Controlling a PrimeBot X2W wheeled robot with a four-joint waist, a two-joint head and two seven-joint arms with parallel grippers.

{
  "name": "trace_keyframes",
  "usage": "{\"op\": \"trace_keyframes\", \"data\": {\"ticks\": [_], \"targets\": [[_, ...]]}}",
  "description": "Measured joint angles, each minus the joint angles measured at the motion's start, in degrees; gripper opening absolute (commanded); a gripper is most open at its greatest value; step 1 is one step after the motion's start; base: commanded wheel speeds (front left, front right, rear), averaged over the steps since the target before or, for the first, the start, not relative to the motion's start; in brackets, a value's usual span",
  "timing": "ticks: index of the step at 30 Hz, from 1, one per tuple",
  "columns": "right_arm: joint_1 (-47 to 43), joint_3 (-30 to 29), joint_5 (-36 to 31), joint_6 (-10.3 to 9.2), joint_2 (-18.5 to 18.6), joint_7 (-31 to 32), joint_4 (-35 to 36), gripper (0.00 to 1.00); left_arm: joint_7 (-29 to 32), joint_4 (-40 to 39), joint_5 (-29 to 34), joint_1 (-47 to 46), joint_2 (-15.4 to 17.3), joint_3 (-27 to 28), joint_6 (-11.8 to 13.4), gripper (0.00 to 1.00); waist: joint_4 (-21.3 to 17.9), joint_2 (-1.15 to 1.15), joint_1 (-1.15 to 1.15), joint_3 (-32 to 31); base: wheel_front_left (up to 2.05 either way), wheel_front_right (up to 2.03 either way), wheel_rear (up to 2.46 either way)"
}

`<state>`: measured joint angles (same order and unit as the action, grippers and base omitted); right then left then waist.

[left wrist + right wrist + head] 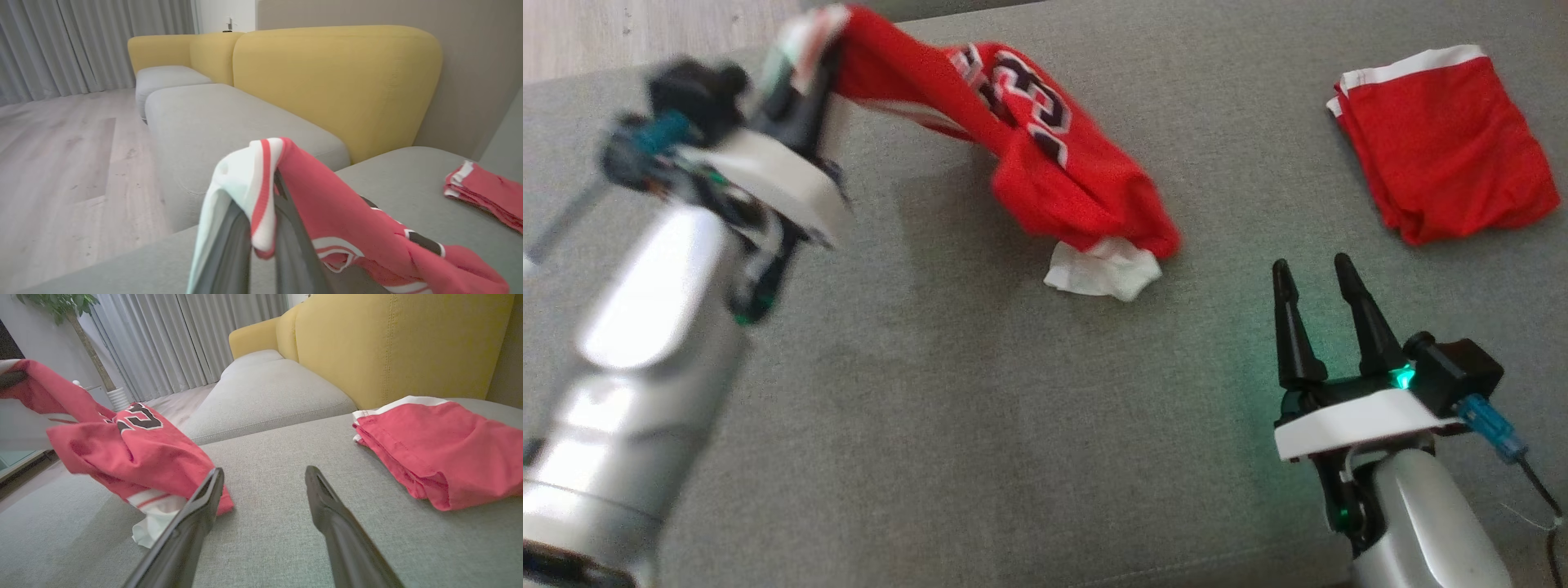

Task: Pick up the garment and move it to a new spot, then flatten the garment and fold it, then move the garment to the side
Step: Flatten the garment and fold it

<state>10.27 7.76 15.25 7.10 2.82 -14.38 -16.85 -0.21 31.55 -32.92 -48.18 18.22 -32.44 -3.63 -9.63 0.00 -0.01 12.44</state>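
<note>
One arm lifting: pick-and-move step

Your left gripper is clamped on the white-trimmed hem of the red basketball jersey, raised near the far left corner of the grey fabric sofa cushion. The jersey's tail lies mid-cushion. Your right gripper waits with fingers spread, front right. Next, probably: let go of the jersey on the far left to middle part of the cushion, well apart from the folded red cloth at the far right corner.

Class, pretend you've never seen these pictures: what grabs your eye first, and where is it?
The red jersey stands out first: the left gripper holds one end up at upper left while the other end trails on the grey cushion. At upper right lies a folded red garment, and the open right gripper is at lower right.
</note>
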Motion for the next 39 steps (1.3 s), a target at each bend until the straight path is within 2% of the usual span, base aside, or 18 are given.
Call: {"op": "trace_keyframes", "data": {"ticks": [4,6,7,8,11,14,23,29,36,39], "targets": [[0.01,1.26,0.70,0.00,0.00,0.00,-0.03,1.00,4.48,1.26,0.45,-3.74,4.70,0.96,-0.51,0.00,-0.72,0.00,0.01,0.09,0.00,0.00,0.00],[0.01,1.51,0.90,0.00,0.00,0.00,-0.03,1.00,10.03,4.14,0.47,-4.89,6.56,0.55,-0.99,0.00,-1.10,0.00,0.01,0.15,0.00,0.00,0.00],[0.00,1.62,0.90,0.00,0.01,0.00,-0.02,1.00,10.78,5.49,0.81,-4.93,7.40,0.37,-0.64,0.71,-1.27,0.00,0.01,0.24,0.00,0.00,0.00],[0.02,1.69,0.91,0.00,0.01,0.00,-0.01,1.00,10.34,6.48,1.78,-4.92,8.11,0.29,0.43,1.00,-1.44,0.00,0.01,0.40,0.00,0.00,0.00],[0.03,2.14,1.42,0.00,0.00,0.00,0.04,1.00,6.56,8.98,4.27,-4.94,9.43,0.52,3.41,1.00,-1.90,0.00,0.01,0.79,0.00,0.00,0.00],[0.01,1.81,1.40,0.00,0.01,0.00,0.05,1.00,1.56,9.67,4.21,-4.95,8.17,1.31,5.21,1.00,-1.44,0.00,0.01,0.75,0.00,0.00,0.00],[-0.51,0.07,-0.51,0.00,0.01,0.01,-0.01,1.00,-7.73,8.18,2.90,-1.74,2.98,1.48,6.26,1.00,2.58,0.00,0.01,-1.39,0.00,0.00,0.00],[-1.94,-1.10,-1.81,0.00,0.01,0.00,-0.07,1.00,-11.63,2.32,0.56,8.89,-0.44,1.68,9.00,1.00,6.88,0.00,0.00,-4.42,0.00,0.00,0.00],[-3.79,-1.30,-2.23,0.00,0.00,0.00,-0.54,1.00,-13.57,-7.14,-1.56,25.25,-2.69,2.69,13.77,1.00,11.00,0.00,0.00,-7.43,0.00,0.00,0.00],[-4.14,-1.48,-2.25,0.00,0.00,0.00,-0.78,1.00,-13.99,-10.25,-1.89,31.45,-3.66,2.77,14.96,1.00,12.07,0.00,0.00,-7.83,0.00,0.00,0.00]]}}
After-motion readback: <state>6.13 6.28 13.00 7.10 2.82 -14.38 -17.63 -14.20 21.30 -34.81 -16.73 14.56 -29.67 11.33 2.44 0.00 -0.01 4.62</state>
